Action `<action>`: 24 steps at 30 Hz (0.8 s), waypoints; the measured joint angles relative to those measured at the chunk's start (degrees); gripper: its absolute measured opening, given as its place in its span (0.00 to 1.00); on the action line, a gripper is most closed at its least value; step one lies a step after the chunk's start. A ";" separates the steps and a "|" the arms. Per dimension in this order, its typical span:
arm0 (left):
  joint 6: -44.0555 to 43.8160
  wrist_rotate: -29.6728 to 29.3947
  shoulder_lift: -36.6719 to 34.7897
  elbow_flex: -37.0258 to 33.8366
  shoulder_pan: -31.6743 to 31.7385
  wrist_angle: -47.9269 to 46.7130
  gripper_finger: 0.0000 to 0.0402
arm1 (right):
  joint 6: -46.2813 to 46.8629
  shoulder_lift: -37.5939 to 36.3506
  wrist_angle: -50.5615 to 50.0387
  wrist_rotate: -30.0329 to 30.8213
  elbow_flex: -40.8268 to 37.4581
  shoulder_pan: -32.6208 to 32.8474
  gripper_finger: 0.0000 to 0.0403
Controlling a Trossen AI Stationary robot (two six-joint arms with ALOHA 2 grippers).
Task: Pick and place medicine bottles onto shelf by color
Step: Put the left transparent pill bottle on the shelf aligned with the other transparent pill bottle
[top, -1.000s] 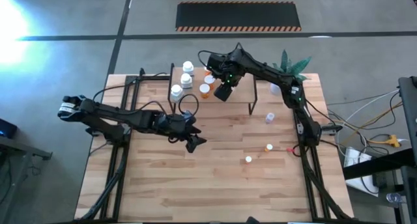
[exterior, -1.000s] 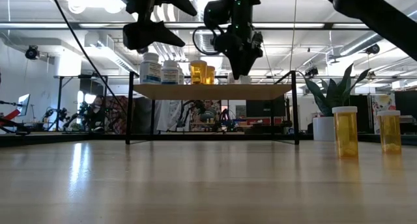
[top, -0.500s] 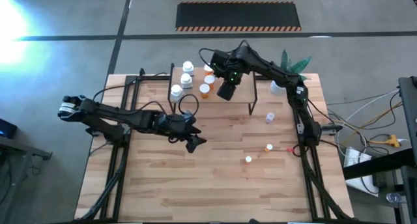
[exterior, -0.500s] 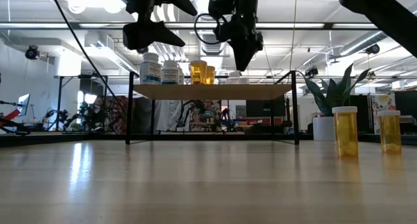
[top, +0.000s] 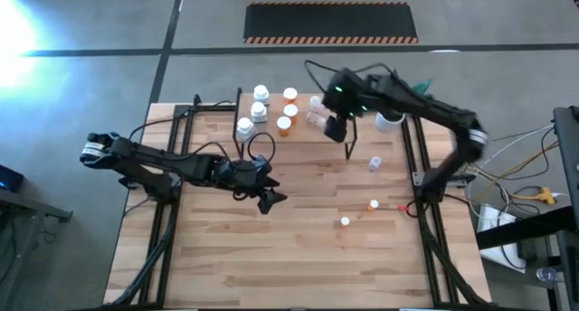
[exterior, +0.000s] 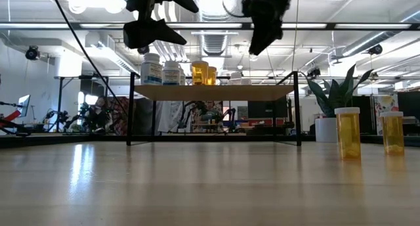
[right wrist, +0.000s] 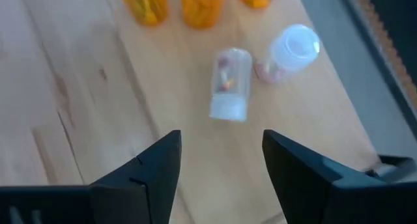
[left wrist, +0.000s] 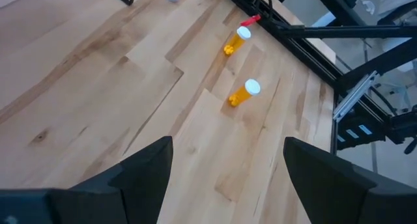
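Wood-plank tabletop [top: 271, 248] bears shelf [exterior: 213, 92]; both grippers' fingers spread, seemingly empty.

Orange bottles [left wrist: 245, 92], white caps; light-wood shelf [exterior: 213, 92], black legs.

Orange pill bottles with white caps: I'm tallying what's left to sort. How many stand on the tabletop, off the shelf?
2. One orange white-capped pill bottle stands on the wood-plank tabletop, right side; the second orange bottle stands beside it, nearer the front.
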 joint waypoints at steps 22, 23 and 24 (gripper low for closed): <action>-0.10 -0.17 -0.07 0.12 0.00 4.20 0.69 | 8.64 -16.64 62.80 1.26 -50.16 -0.61 0.66; -0.38 -0.17 -0.07 0.17 0.00 4.31 0.69 | 8.64 -16.35 63.38 1.52 -50.39 -0.68 0.66; -0.92 -0.16 -0.07 0.17 0.00 4.35 0.69 | 8.56 -16.12 63.63 1.84 -50.54 -0.69 0.66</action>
